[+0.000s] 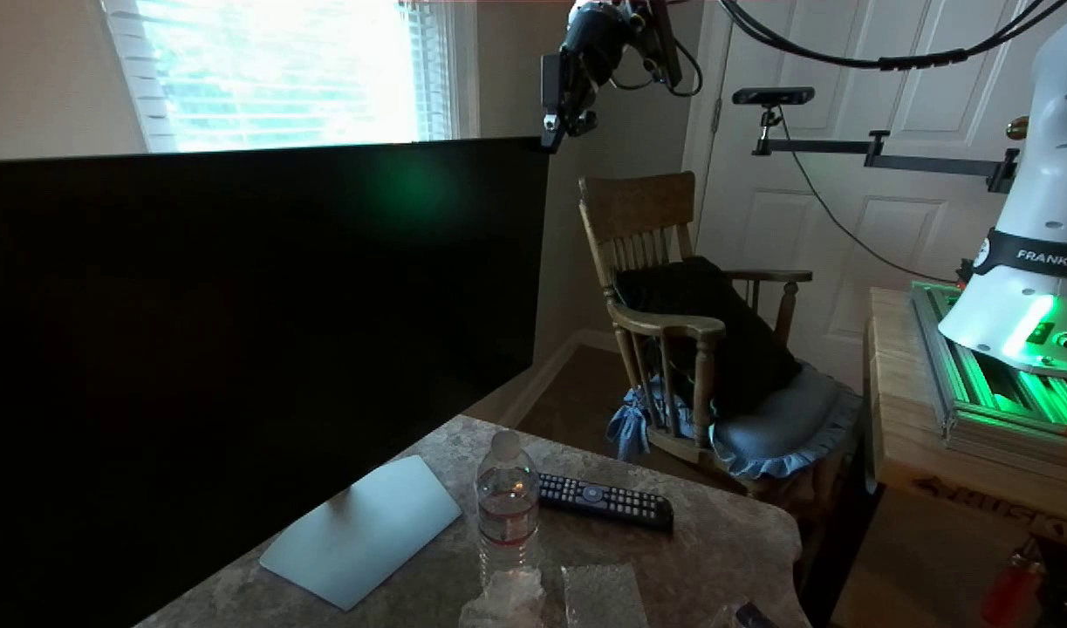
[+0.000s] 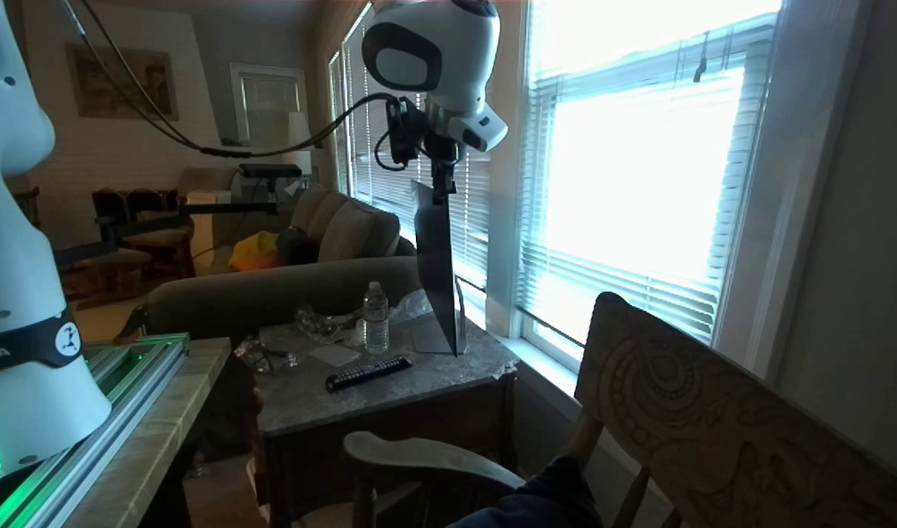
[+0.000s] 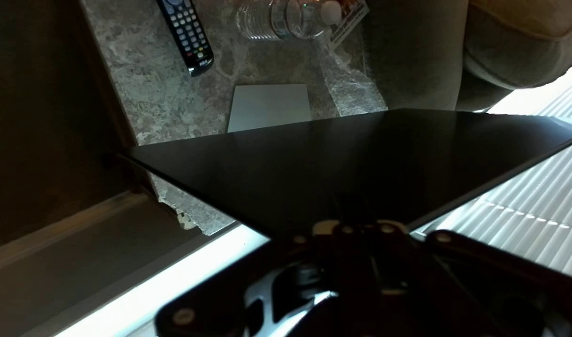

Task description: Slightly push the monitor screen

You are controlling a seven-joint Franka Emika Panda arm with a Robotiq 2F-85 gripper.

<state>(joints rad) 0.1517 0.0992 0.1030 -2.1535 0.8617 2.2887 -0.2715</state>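
The monitor screen (image 1: 236,349) is a very large black panel standing upright on the small stone-patterned table in an exterior view. It shows nearly edge-on in an exterior view (image 2: 435,275) and from above, dark and glossy, in the wrist view (image 3: 314,159). My gripper (image 1: 550,139) is at the screen's top corner. It also shows at the screen's top edge in an exterior view (image 2: 443,194). In the wrist view its fingertips (image 3: 353,206) are together, over the screen's dark face, with nothing seen between them. Whether they touch the screen, I cannot tell.
A flat grey-blue plate (image 1: 367,528) lies at the screen's foot. A water bottle (image 1: 507,501), a black remote (image 1: 605,499) and clear plastic wrap (image 1: 509,597) are on the table (image 1: 716,558). A wooden chair (image 1: 642,205) stands beside it. A window (image 2: 639,183) is behind the screen.
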